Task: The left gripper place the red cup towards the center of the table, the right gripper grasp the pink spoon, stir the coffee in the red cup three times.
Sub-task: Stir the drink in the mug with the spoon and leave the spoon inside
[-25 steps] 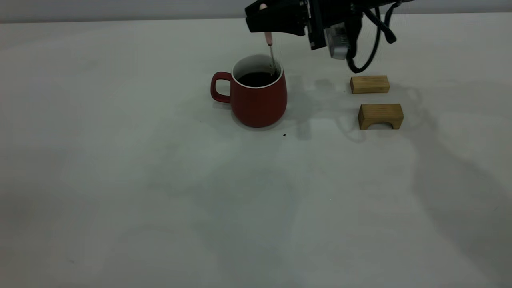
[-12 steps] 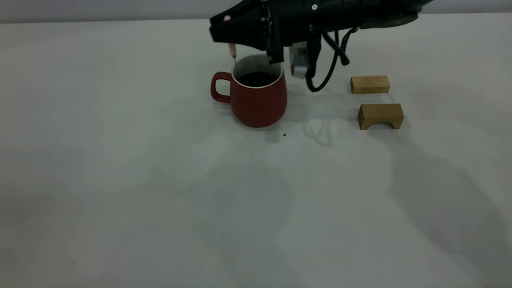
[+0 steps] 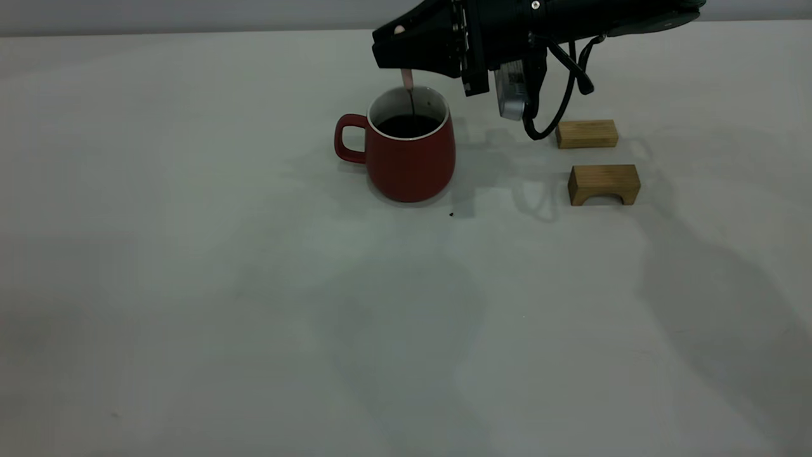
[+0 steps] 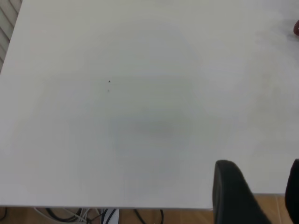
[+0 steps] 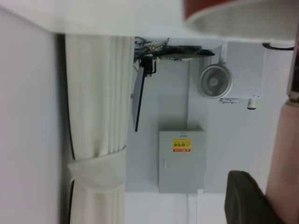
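While the exterior view shows the red cup point(image 3: 405, 154) standing near the middle of the far half of the bench point(image 3: 254, 304), with two wooden blocks point(image 3: 587, 134) to its right, the right wrist view catches the cup's rim, a curtain point(image 5: 98, 130) and a wall cabinet point(image 5: 181, 161). The right tool point(image 3: 401, 51), reaching in level above the cup, grips the pink spoon point(image 3: 407, 82) by its handle, the spoon hanging upright into the coffee point(image 3: 409, 125). The left wrist view shows bare bench and the left tool point(image 4: 257, 191) over its edge, fingers apart and holding nothing.
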### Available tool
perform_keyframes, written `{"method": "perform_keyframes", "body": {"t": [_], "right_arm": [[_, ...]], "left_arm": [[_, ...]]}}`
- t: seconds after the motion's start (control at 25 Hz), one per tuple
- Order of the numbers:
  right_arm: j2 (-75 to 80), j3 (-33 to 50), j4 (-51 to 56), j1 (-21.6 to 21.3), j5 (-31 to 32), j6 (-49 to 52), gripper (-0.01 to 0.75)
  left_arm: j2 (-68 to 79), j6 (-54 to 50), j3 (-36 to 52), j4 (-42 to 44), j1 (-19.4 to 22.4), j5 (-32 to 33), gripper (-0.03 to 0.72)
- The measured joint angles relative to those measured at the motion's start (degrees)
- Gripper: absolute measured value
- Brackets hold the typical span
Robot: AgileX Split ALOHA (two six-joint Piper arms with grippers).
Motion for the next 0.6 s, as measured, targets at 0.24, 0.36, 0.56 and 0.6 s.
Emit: {"method": "perform_keyframes", "body": {"t": [0.24,0.36,0.56,0.6], "right_arm": [[0.0,0.0,0.78,1.97,0.0,2.34,0.129],[0.0,0.0,3.02,3.33,0.06,2.47,0.129],[0.0,0.0,3.92,1.57,0.11,-0.98,0.129],[0.0,0.0,3.86,0.86,0.06,-1.52,0.129]], "left_arm": [[0.0,0.0,0.0,0.0,0.0,0.0,0.355],[0.0,0.0,0.0,0.0,0.0,0.0,0.355],[0.0,0.0,0.0,0.0,0.0,0.0,0.355],[0.0,0.0,0.0,0.0,0.0,0.0,0.355]]}}
